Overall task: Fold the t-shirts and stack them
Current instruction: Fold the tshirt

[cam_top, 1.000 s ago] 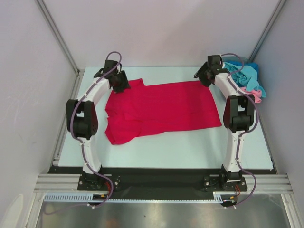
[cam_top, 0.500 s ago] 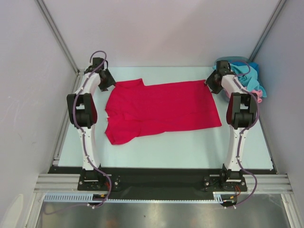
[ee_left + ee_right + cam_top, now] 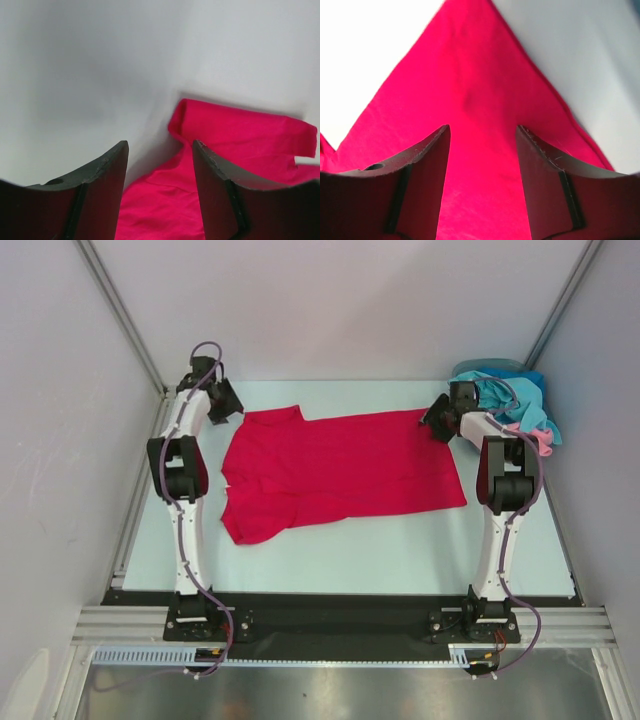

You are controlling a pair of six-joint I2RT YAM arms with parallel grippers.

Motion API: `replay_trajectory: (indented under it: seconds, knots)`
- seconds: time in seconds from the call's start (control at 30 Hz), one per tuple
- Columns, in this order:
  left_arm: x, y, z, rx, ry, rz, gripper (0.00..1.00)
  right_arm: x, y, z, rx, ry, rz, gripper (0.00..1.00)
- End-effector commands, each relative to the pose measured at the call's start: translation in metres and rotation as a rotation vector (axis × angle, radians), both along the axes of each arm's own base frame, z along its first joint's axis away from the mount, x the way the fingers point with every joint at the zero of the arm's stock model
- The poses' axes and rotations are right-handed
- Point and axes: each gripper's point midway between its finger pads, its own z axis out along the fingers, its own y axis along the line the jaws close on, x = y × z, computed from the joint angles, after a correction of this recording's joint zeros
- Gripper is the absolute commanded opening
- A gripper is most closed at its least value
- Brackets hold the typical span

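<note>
Red t-shirt [image 3: 340,465] spread on table [image 3: 400,550], left fingers [image 3: 100,195] apart, empty, beside far corner, right fingers [image 3: 417,185] apart, empty, over cloth

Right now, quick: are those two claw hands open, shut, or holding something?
Left gripper: open, holding nothing, fingers apart beside the red t-shirt.
Right gripper: open, holding nothing, fingers apart above a corner of that shirt.

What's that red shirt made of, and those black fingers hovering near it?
Red shirt: soft matte cloth, probably cotton knit; it lies limp with creases and a folded sleeve. Fingers: hard, dull black, likely plastic or rubber; rigid edges show pale scuffs.
</note>
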Motion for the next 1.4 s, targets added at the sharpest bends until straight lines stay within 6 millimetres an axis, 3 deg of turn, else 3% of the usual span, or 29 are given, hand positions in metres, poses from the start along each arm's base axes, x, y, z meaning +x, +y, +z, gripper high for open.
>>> replay_trajectory:
  seconds: [0.0,0.17,0.2,0.3,0.4,0.5,0.57,0.7,0.8,0.83,0.97,1.37]
  knots:
    - [0.010,-0.037,0.005,-0.041,-0.054,-0.132,0.59,0.011,0.006,0.026,0.040,-0.098,0.019,0.60]
    - [0.007,-0.052,0.005,-0.087,-0.063,-0.182,0.59,0.015,0.008,0.034,0.048,-0.141,0.035,0.60]
    - [0.006,-0.067,0.006,-0.083,-0.067,-0.212,0.59,0.016,0.009,0.036,0.046,-0.152,0.039,0.60]
    - [0.004,-0.073,0.008,-0.074,-0.068,-0.229,0.59,0.018,0.005,0.036,0.017,-0.166,0.045,0.61]
    - [0.000,-0.075,0.010,-0.074,-0.066,-0.232,0.59,0.020,-0.010,0.038,-0.057,-0.177,0.002,0.61]
    - [-0.002,-0.079,0.013,-0.071,-0.067,-0.237,0.58,0.022,-0.051,0.033,-0.222,-0.103,-0.136,0.61]
    - [-0.002,-0.081,0.016,-0.068,-0.072,-0.240,0.58,0.025,-0.069,0.041,-0.288,-0.082,-0.187,0.61]
    - [-0.003,-0.087,0.022,-0.064,-0.080,-0.246,0.58,0.030,-0.084,0.034,-0.283,-0.078,-0.222,0.61]
    - [-0.005,-0.092,0.023,-0.067,-0.079,-0.249,0.58,0.044,-0.082,0.036,-0.285,-0.110,-0.198,0.62]
    - [-0.006,-0.095,0.024,-0.070,-0.078,-0.252,0.57,0.047,-0.081,0.026,-0.280,-0.102,-0.181,0.62]
    - [-0.007,-0.096,0.029,-0.055,-0.088,-0.257,0.57,0.059,-0.075,0.021,-0.258,-0.127,-0.150,0.62]
    - [-0.010,-0.094,0.028,-0.042,-0.084,-0.253,0.56,0.066,-0.056,0.013,-0.191,-0.187,-0.071,0.62]
